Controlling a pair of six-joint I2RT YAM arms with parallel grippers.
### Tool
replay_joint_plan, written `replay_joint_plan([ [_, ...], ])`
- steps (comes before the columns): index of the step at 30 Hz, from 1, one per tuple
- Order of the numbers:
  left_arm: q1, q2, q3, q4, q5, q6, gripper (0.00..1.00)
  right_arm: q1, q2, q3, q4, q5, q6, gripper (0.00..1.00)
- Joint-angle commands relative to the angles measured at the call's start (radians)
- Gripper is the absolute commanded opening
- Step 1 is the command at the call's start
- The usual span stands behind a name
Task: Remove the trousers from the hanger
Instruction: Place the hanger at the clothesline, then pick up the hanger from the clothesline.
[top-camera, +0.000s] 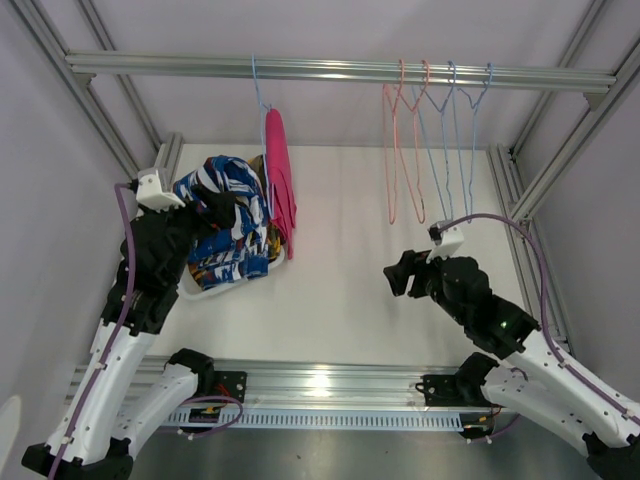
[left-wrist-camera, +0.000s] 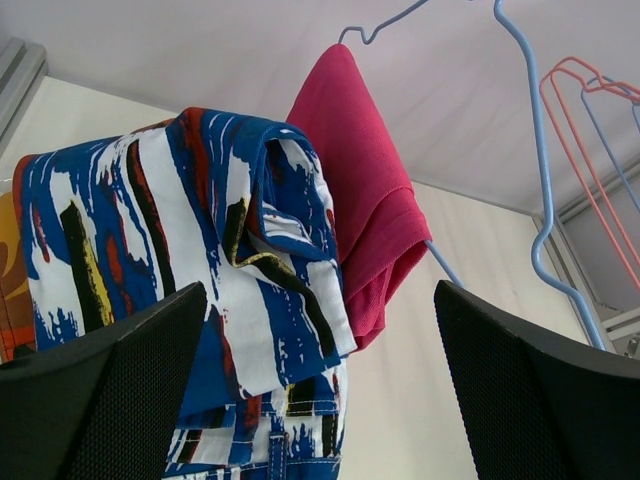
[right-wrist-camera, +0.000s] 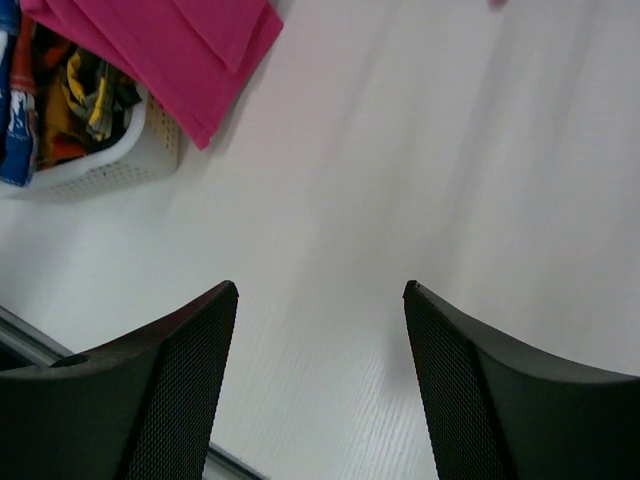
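Observation:
The plain magenta pink trousers (top-camera: 277, 180) hang folded over a light blue hanger (top-camera: 260, 110) on the rail; they also show in the left wrist view (left-wrist-camera: 365, 180) and the right wrist view (right-wrist-camera: 170, 50). The blue-and-white patterned trousers (top-camera: 222, 205) lie heaped on top of a white basket (top-camera: 205, 292), right in front of my left gripper (top-camera: 222, 215). In the left wrist view its jaws stand wide open (left-wrist-camera: 320, 400), with the patterned cloth (left-wrist-camera: 190, 250) ahead and beside the left finger. My right gripper (top-camera: 398, 272) is open and empty over the bare table (right-wrist-camera: 320, 390).
Yellow-and-dark camouflage cloth (right-wrist-camera: 90, 100) lies inside the basket (right-wrist-camera: 120, 165); an orange patch (left-wrist-camera: 10, 270) shows at the left edge. Several empty pink and blue hangers (top-camera: 430, 150) hang on the rail (top-camera: 340, 70) at the right. Frame posts stand at both sides.

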Motion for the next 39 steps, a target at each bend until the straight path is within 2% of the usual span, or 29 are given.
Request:
replay_joint_plan([
  [1,0.012,0.004,-0.010,0.037,0.014,-0.006,1.00,0.073,-0.033,-0.053,0.031,0.074,0.053,0.72],
  [5,0.012,0.009,-0.010,0.036,0.014,-0.006,0.99,0.220,0.002,-0.053,0.072,0.120,0.064,0.72],
  [9,0.012,0.010,-0.010,0.037,0.014,-0.006,0.99,0.287,0.108,-0.016,0.233,0.004,0.064,0.72],
  [13,0.012,0.015,-0.011,0.036,0.008,-0.006,0.99,0.337,0.284,0.122,0.277,-0.038,0.021,0.73],
  [18,0.012,0.023,-0.010,0.034,0.002,-0.004,0.99,0.341,0.509,0.421,0.225,-0.070,-0.070,0.74],
  [22,0.012,0.021,-0.010,0.036,0.002,-0.005,1.00,0.311,0.599,0.582,0.201,-0.070,-0.134,0.77],
  [27,0.014,0.026,-0.010,0.036,0.008,-0.006,0.99,0.172,0.677,0.712,0.231,-0.228,-0.102,0.78],
  [32,0.014,0.026,-0.011,0.034,0.010,-0.009,0.99,0.060,0.781,0.785,0.325,-0.467,-0.044,0.78],
  [39,0.024,0.027,-0.008,0.036,0.020,-0.013,1.00,0.000,0.925,0.883,0.492,-0.710,0.051,0.78],
])
